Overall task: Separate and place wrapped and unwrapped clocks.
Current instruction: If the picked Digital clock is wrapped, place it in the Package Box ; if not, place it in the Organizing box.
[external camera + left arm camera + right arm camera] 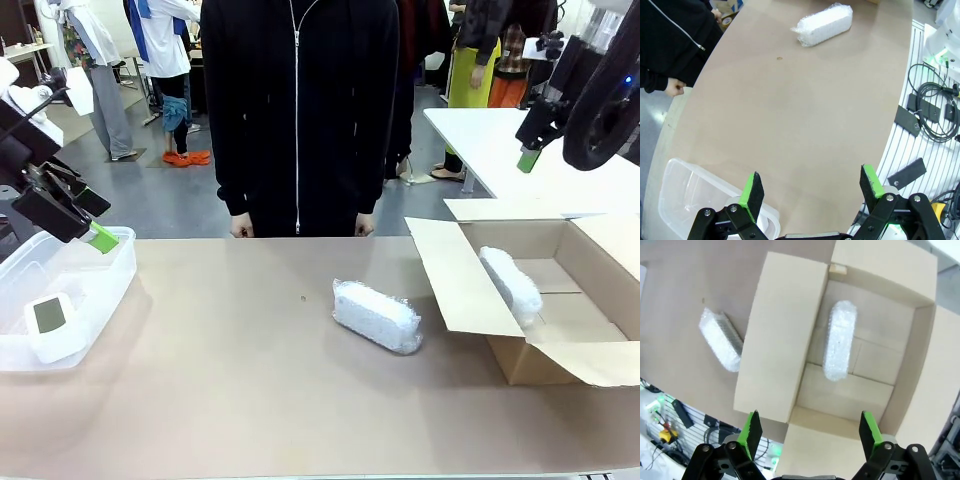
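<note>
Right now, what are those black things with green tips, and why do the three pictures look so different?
Those are the claws of two robot arms. One picture looks across the table at a person standing on the far side. The other two come from cameras on the robot's wrists, looking down past the left claw and the right claw. Both are open and hold nothing. On the table lies one bubble-wrapped bundle. A second bundle lies in the cardboard box. A bare white clock sits in the clear tub.
</note>
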`<state>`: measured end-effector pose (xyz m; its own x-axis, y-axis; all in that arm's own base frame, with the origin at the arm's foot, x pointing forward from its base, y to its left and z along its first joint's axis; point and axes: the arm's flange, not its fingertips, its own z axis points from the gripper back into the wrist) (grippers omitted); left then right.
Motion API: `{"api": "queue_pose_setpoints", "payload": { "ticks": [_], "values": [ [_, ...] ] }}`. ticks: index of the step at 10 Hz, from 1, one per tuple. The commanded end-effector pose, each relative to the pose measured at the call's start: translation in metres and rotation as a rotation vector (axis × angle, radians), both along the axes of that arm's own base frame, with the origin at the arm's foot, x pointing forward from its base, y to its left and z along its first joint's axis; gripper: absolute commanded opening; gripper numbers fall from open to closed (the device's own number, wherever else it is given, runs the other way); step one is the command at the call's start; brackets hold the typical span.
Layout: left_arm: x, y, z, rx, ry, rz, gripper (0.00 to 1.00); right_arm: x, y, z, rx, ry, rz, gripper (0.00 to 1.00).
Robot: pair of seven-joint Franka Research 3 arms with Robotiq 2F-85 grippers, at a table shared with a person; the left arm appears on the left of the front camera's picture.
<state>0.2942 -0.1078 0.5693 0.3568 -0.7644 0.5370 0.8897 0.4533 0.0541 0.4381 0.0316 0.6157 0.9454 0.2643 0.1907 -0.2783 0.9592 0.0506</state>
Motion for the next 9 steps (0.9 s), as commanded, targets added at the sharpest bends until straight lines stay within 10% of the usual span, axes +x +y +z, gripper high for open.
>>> {"api": "queue_pose_setpoints", "payload": {
  "ticks": [1, 9],
  "values": [
    [0.000, -0.001, -0.001, 0.003, -0.008, 0.010, 1.00, 0.010, 0.014, -0.004, -0.049, 0.054, -0.072, 1.00],
    [0.000, -0.001, -0.001, 0.003, -0.008, 0.010, 1.00, 0.000, 0.000, 0.000, 0.000, 0.000, 0.000, 1.00]
  ]
}}
